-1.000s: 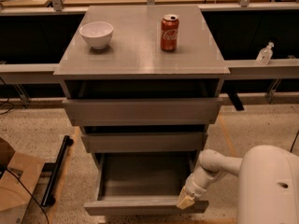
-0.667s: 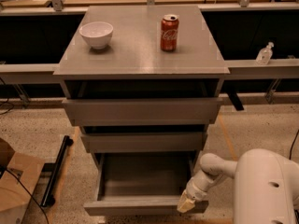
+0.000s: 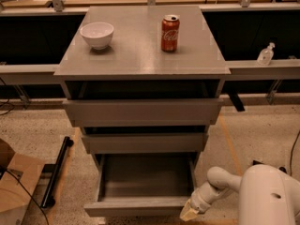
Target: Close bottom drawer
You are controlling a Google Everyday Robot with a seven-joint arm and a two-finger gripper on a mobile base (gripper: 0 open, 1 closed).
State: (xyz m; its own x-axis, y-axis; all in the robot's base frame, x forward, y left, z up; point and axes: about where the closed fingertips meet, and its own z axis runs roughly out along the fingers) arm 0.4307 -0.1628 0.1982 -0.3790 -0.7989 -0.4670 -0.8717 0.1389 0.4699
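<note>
The bottom drawer (image 3: 140, 206) is the lowest of three grey drawers in the cabinet and stands pulled far out, its shallow box empty. The middle drawer (image 3: 144, 143) and the top drawer (image 3: 143, 112) above it stick out less. My gripper (image 3: 189, 213) is at the end of the white arm (image 3: 220, 182), low at the right end of the bottom drawer's front, touching or nearly touching its corner.
A white bowl (image 3: 97, 34) and a red soda can (image 3: 170, 33) stand on the cabinet top (image 3: 136, 55). A clear bottle (image 3: 265, 54) sits on the ledge at right. A cardboard box (image 3: 14, 182) and a black bar (image 3: 56, 172) lie on the floor at left.
The arm and gripper have shifted slightly; the bottom drawer stays pulled out about as far as before.
</note>
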